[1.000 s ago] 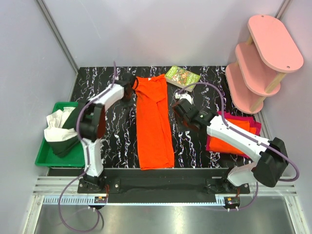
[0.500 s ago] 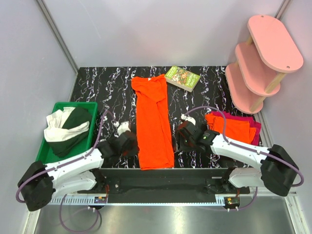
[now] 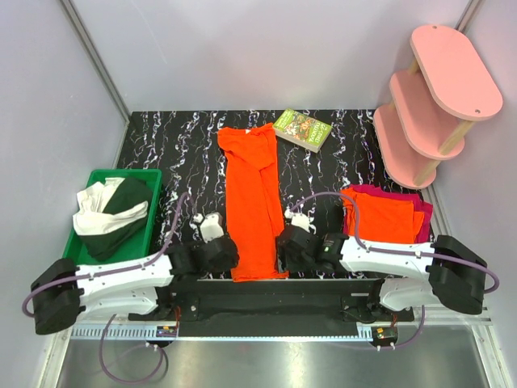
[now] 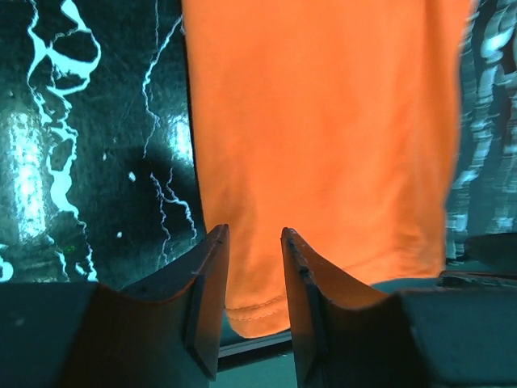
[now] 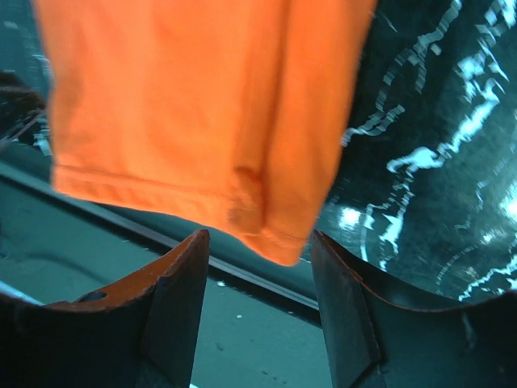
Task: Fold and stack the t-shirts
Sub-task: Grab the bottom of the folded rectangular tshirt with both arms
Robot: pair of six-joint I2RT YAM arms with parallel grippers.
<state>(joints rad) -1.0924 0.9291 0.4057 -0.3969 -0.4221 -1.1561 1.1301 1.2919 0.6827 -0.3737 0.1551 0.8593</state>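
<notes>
Flanking the near hem of the long orange t-shirt (image 3: 254, 202), both arms lie low along the front edge of the table (image 3: 170, 153). The left end effector (image 4: 254, 230) has its fingers slightly parted. The shirt's left hem corner shows in the narrow gap, and I cannot tell whether it is touched. The right end effector (image 5: 258, 234) is spread wider, with the right hem corner just ahead of its tips and not pinched. Bare marbled table lies open on both sides of the shirt, which runs up the middle toward the far edge. To the right sits the folded stack (image 3: 388, 218), orange on magenta-red. A green tray (image 3: 77, 257) sits at the left edge. A book (image 3: 302, 129) and a pink shelf (image 3: 436, 89) are farthest.
</notes>
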